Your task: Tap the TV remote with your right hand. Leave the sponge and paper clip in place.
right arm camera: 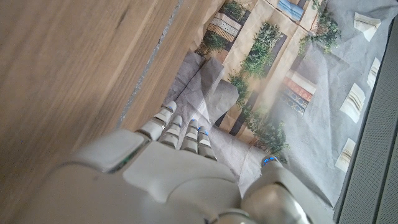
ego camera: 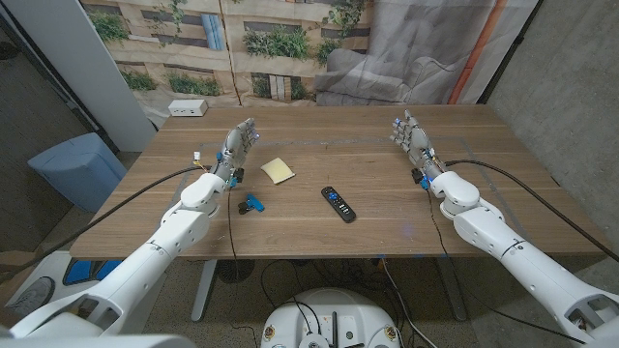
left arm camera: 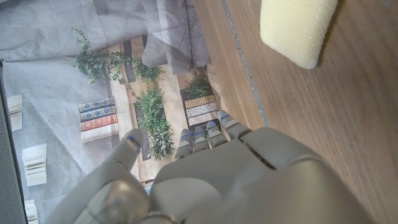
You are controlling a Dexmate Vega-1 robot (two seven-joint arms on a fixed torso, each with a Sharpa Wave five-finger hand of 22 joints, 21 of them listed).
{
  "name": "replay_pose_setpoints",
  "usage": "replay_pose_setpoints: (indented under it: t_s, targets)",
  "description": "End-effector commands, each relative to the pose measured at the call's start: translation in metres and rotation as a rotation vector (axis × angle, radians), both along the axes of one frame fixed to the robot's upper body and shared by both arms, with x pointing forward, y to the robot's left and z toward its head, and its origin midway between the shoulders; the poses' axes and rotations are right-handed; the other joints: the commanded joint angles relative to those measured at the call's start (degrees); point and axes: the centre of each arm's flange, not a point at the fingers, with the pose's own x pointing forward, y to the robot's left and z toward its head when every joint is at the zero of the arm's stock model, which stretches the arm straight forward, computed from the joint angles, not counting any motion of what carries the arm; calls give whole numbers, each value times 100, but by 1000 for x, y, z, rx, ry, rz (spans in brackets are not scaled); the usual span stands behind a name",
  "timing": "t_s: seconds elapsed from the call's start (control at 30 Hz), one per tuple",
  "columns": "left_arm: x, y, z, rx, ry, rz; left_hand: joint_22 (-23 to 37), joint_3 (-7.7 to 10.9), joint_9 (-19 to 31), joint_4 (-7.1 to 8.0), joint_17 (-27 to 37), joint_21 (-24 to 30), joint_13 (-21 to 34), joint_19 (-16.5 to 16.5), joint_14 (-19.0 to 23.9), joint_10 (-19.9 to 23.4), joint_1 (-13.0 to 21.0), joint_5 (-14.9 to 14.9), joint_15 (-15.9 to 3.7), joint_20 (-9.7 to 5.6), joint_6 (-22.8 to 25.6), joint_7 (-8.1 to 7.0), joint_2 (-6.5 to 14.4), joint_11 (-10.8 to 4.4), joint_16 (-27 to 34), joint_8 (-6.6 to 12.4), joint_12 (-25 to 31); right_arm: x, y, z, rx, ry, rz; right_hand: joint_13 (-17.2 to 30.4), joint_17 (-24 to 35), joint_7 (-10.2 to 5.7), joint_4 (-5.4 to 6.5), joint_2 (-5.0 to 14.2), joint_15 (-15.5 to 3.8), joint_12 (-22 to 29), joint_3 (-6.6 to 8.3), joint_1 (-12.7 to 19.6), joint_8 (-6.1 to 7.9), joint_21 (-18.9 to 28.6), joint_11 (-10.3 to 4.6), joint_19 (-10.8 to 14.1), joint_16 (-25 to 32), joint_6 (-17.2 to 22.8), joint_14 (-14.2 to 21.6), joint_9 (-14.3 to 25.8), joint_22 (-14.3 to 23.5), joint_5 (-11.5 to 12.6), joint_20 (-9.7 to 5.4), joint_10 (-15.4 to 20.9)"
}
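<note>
Right hand [ego camera: 410,137] and left hand [ego camera: 238,143] open (empty); TV remote [ego camera: 338,204] lies between sponge [ego camera: 278,170] and right hand.

Wooden table [ego camera: 387,184]; printed backdrop [ego camera: 242,43] of plants and bookshelves behind; grey concrete wall [ego camera: 571,87] on the right; blue bin [ego camera: 75,169] on the left; white box [ego camera: 188,108] at the table's far corner.

We see a black TV remote [ego camera: 338,204] lying flat and slanted in the middle of the table, a soft yellow sponge [ego camera: 278,171] lying up and to its left, and a small blue paper clip [ego camera: 253,203] at its left.
</note>
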Motion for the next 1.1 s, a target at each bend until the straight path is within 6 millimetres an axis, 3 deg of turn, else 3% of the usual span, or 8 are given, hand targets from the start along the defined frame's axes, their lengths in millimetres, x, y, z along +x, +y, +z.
replay_pose_setpoints:
  t_s: [0.03,0.37,1.1]
  targets:
    - [-7,3,-1,5,27,21,27,12,17,-18,30,12,26,48,29,-6,5,23,-19,-398,48,-10,362,-10,15,15,7,-14,12,8,-115,-78,-31,16,-2,5,-16,43,-12,25,53,31,37,62,0,53,37,55,70,28,30,31,-47,33]
    - [-5,1,-1,-3,39,16,26,23,18,-24,33,15,26,78,39,6,-4,23,-32,-375,53,-16,369,-26,11,11,3,-24,28,21,-346,-135,-58,12,-45,-58,-31,84,-41,19,82,60,46,57,-5,57,47,124,118,27,29,45,-61,46]
    - [-4,4,0,2,57,42,26,44,20,-23,39,8,27,109,54,15,-34,20,-39,-363,64,-23,376,-30,3,5,-10,-47,44,22,-731,-316,-135,4,-148,-210,-93,203,-105,3,190,162,53,49,-50,61,36,262,155,24,28,61,-97,57]
